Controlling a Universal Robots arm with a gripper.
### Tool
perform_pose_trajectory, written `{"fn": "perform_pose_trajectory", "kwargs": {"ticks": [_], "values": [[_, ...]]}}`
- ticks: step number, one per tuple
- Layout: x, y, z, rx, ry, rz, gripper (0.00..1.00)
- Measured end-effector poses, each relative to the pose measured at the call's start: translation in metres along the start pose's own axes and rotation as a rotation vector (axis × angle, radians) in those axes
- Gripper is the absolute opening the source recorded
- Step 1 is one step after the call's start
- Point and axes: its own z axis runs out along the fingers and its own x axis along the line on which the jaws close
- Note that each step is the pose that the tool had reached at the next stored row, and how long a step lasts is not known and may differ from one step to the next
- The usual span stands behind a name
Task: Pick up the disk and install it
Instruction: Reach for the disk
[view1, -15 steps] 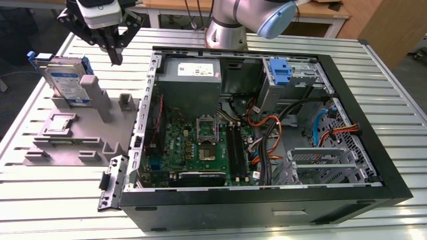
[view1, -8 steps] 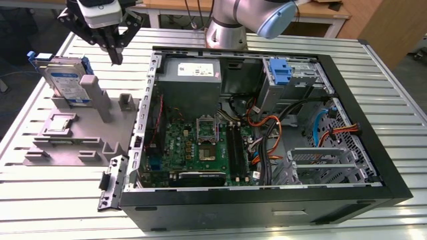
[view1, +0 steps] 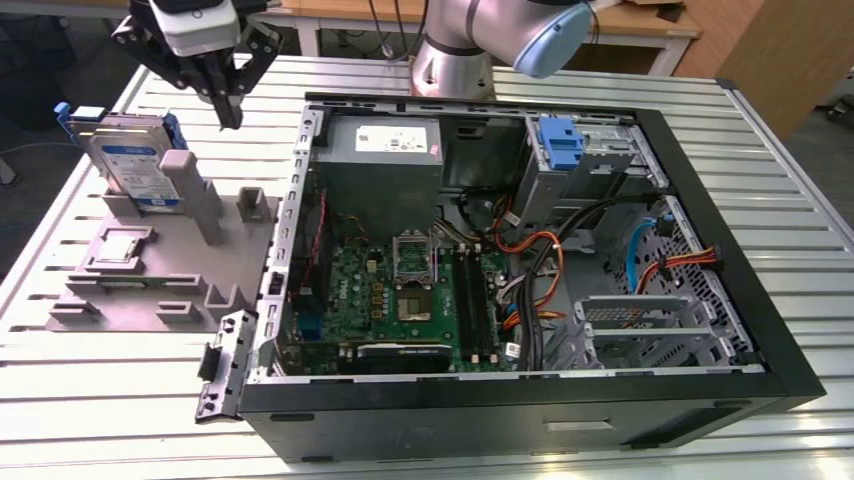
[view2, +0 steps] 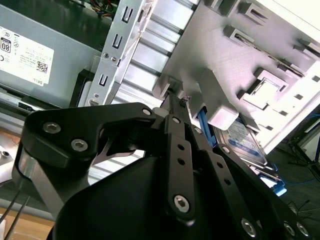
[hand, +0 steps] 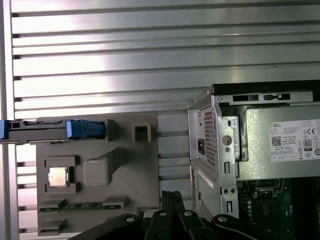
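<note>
The arm reaches down; its jaws, clenched on nothing, hang near the upright disk.

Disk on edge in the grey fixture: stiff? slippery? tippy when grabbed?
Probably rigid: the disk looks like a metal slab in a blue bracket. Likely dense for its size. Standing on edge in the grey fixture, it might tilt or jam if pushed sideways; smooth faces could slip.

The arm stands at the table's far edge. Its gripper points straight down, fingertips pressed together, empty.
</note>
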Motion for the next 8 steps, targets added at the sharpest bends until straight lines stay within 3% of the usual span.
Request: {"fn": "perform_pose_trajectory", "kwargs": {"ticks": [8], "values": [[0.0035, 0.0007, 0.0006, 0.0, 0.0, 0.0, 0.1]]}}
